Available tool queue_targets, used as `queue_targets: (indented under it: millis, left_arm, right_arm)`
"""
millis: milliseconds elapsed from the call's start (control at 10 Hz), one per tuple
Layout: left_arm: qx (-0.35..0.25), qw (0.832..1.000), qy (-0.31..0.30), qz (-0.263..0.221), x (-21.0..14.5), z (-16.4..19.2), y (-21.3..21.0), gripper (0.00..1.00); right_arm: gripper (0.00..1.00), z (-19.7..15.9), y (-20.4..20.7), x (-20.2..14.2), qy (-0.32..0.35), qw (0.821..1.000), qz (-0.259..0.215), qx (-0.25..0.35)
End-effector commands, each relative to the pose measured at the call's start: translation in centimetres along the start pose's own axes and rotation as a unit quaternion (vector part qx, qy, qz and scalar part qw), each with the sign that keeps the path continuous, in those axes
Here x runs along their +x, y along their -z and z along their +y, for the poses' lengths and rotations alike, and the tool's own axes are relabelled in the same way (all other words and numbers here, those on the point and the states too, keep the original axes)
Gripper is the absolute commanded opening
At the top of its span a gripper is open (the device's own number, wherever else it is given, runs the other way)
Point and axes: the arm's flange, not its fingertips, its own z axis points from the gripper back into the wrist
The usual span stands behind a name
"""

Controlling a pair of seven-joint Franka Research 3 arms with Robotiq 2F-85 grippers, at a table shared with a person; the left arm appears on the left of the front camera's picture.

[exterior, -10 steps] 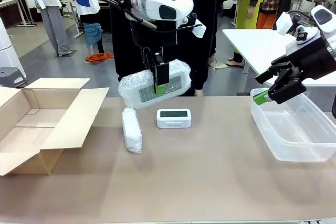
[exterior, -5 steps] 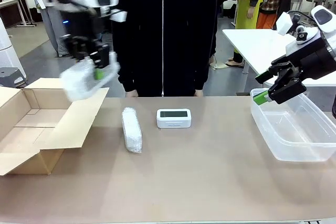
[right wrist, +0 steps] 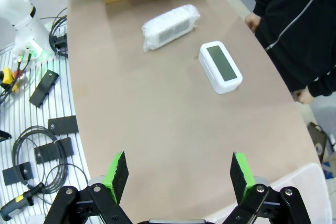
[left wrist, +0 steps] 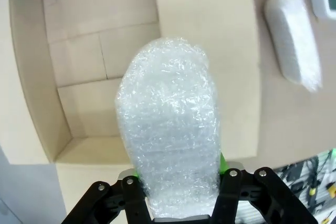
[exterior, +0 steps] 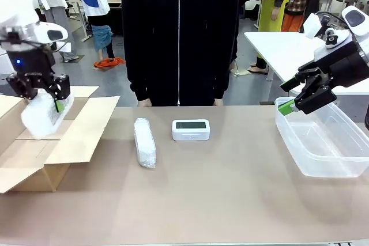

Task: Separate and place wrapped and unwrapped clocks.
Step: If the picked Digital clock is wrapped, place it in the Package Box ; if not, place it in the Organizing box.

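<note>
1. Hovering over the open cardboard box [exterior: 81, 133], left hand [exterior: 56, 105] clenched on one wrapped clock [exterior: 41, 116]; other wrapped clock [exterior: 145, 142] and bare clock [exterior: 191, 129] lying mid-desk [exterior: 230, 200], right hand [exterior: 291, 105] beside the clear tub [exterior: 300, 162].
2. From the left wrist: wrapped clock poised above the box floor, release seemingly next.
3. From the right wrist: right hand spread wide, empty.

Left pincer [left wrist: 177, 170] pads [left wrist: 223, 162] mostly hidden behind the gripped bubble-wrapped clock [left wrist: 170, 124].
</note>
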Motion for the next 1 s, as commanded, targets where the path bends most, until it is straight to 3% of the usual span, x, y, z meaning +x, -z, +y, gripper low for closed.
queue_targets:
  millis: [0, 200, 300, 500, 700, 800, 900]
  left_arm:
    - [0.008, 0.999, -0.013, -0.043, 0.9, 2.7, 2.7, 0.52]
    - [0.048, 0.995, -0.013, -0.087, 3.3, 5.2, 6.3, 0.52]
    - [0.048, 0.995, -0.020, -0.082, 4.5, 5.5, 7.8, 0.52]
    - [0.089, 0.994, -0.061, -0.026, 6.4, 6.4, 11.8, 0.52]
    - [0.098, 0.989, -0.107, -0.020, 7.3, 7.0, 15.0, 0.52]
    - [0.085, 0.991, -0.103, -0.010, 7.3, 7.1, 16.0, 0.52]
    - [0.076, 0.991, -0.107, -0.007, 7.3, 7.2, 16.1, 0.84]
  right_arm:
    - [1.00, -0.3, 0.3, 0.0, -0.005, 1.000, -0.014, 0.012]
    - [1.00, -0.3, 0.3, 0.0, -0.005, 1.000, -0.014, 0.012]
    - [1.00, -0.3, 0.3, 0.0, -0.005, 1.000, -0.014, 0.012]
    - [1.00, -0.3, 0.3, 0.0, -0.005, 1.000, -0.014, 0.012]
    - [1.00, -0.3, 0.3, 0.0, -0.005, 1.000, -0.014, 0.012]
    - [1.00, -0.3, 0.3, 0.0, -0.005, 1.000, -0.014, 0.012]
    - [1.00, -0.3, 0.3, 0.0, -0.005, 1.000, -0.014, 0.012]
